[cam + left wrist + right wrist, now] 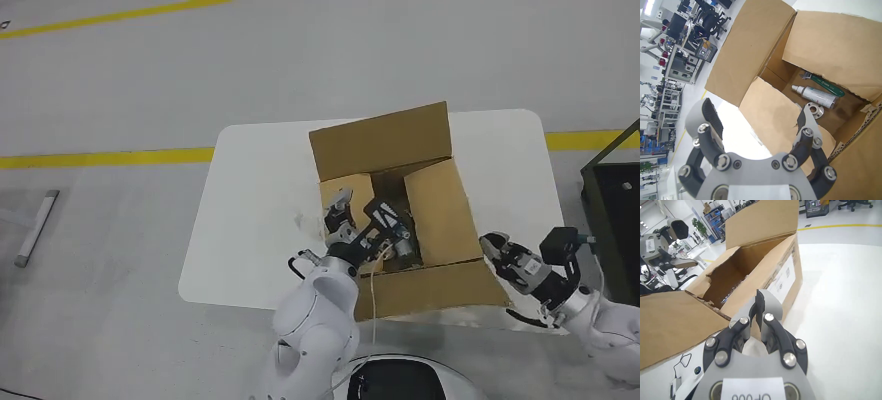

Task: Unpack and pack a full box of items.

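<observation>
Left tool (756,110) of the two-armed robot, seen from its wrist: a grey metal plate (755,170) carrying black linkage bars (706,145) fastened with round silver screws (723,162), and pale grey fingers (693,117) faced with black ribbed pads (712,115). The right tool (758,300) is of the same build, with a white printed label (753,387) stuck to its plate. From above, both arms wear glossy white rounded shells (315,310), and a thin black cable (294,265) loops beside the left wrist.

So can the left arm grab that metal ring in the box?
Probably yes: the open left gripper hangs over the open box, and nothing covers the metal ring.
</observation>
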`<state>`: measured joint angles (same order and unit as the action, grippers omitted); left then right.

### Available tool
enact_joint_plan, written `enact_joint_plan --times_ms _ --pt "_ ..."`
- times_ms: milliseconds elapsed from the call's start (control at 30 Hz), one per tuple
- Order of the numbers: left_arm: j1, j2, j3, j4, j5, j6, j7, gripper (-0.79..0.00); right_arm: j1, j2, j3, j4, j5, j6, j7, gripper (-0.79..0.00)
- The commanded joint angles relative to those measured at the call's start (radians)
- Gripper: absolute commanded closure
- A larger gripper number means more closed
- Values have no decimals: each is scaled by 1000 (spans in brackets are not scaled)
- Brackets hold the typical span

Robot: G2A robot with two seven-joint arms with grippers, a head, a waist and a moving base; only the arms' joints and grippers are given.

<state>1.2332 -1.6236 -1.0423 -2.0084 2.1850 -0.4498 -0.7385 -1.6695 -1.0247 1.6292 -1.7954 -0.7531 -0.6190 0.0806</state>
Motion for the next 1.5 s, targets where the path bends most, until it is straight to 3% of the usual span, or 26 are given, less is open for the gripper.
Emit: enact_joint_plan --times_ms 0,267,600,667,700,733,767,1133,1467 --pt "-4 0 3 7 1 -4 -9 -785 -4 -2 -21 -12 -21 -26 -12 0" --pt "-18 3 3 59 61 3 -47 -785 -12 -5 -74 -29 -72 -117 -45 0" --pt "-32 7 9 164 214 63 -87 -785 -21 -2 33 -81 -69 -73 -104 0" --pt "-30 8 11 173 227 73 -78 -539 -21 -2 53 -101 -61 -66 -108 0" --pt "-30 8 12 177 241 77 -76 -286 -21 -2 60 -110 -57 -64 -107 0" --pt "-30 9 13 180 256 81 -73 -92 -19 -2 65 -117 -53 -61 -105 0" --pt "-30 9 14 183 266 85 -69 0 -17 -2 67 -123 -50 -59 -100 0" --pt "-18 1 -18 136 169 129 -84 0 54 -4 36 -144 -45 -53 -61 0" --pt "-16 -21 -49 32 -113 168 -197 0 103 0 3 -126 -19 -117 30 0"
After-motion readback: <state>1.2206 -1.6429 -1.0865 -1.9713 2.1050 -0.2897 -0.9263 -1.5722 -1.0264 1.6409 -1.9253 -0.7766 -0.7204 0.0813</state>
